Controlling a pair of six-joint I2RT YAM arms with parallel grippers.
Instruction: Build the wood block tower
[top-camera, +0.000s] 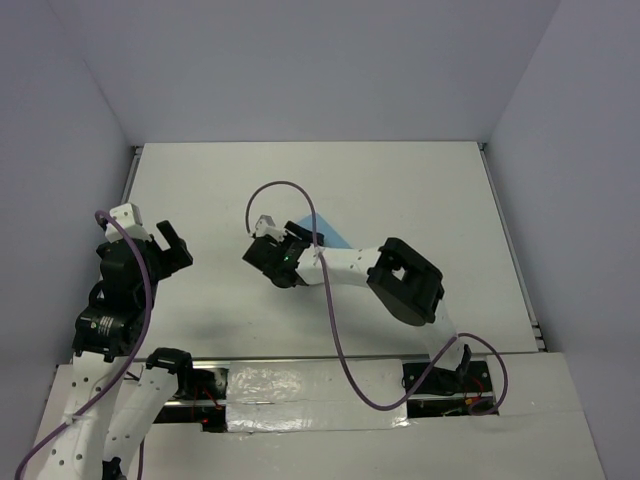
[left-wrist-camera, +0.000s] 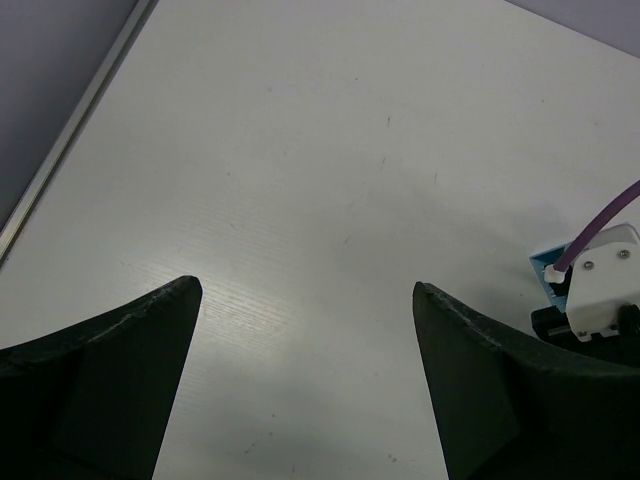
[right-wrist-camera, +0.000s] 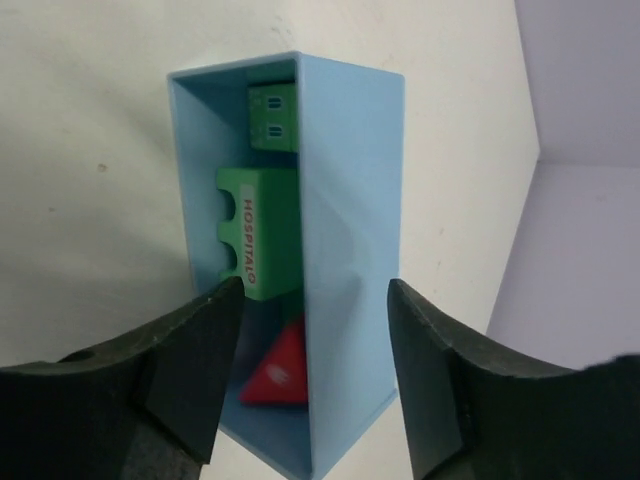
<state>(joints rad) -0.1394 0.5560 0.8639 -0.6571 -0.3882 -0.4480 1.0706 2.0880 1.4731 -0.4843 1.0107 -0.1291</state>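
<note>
The lettered green block (right-wrist-camera: 260, 235), small green block (right-wrist-camera: 272, 115) and red wedge (right-wrist-camera: 278, 368) lie in the blue tray (right-wrist-camera: 350, 200) mid-counter. They look light, rigid and smooth, so pinch their flat sides. Right fingers (right-wrist-camera: 190, 350) gape above; left fingers (left-wrist-camera: 130, 350) are spread, empty.

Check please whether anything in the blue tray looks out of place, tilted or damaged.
Nothing looks damaged or spilled. The three blocks lie loose in a row along one wall of the light blue tray: small green block, green HOSPITAL block, red wedge. None is stacked yet.
</note>
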